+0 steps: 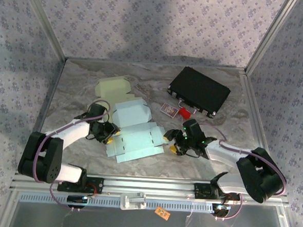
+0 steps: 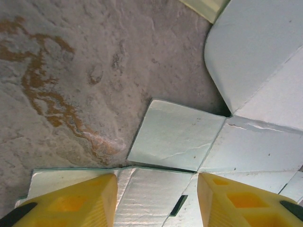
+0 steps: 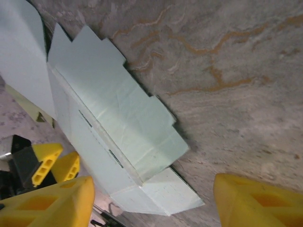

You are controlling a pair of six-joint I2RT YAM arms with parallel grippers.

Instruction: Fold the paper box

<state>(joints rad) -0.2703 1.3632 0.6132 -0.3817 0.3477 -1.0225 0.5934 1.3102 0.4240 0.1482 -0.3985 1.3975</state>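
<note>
Top external view: the paper box (image 1: 137,143) lies as a flat pale-blue blank on the table (image 1: 75,93), near the front edge, with the left gripper (image 1: 109,133) at its left end and the right gripper (image 1: 173,144) at its right end; other blanks (image 1: 131,111) lie just behind it. It looks like light, thin card, stiff across a panel but ready to bend at its scored lines, and likely to slide on the smooth table if pushed from one side only. Left wrist view: the yellow jaws stand apart over the blank's edge, clamped on nothing, and the side flap (image 2: 177,137) ahead of them shows a fine crack line, so it would dent easily. Right wrist view: these jaws are apart too, and a long panel (image 3: 118,118) with notched tabs seems to stand up a little off the table, though from this angle I cannot be sure. I'd take it by a flap edge close to a score line, the other arm pinning the middle.
</note>
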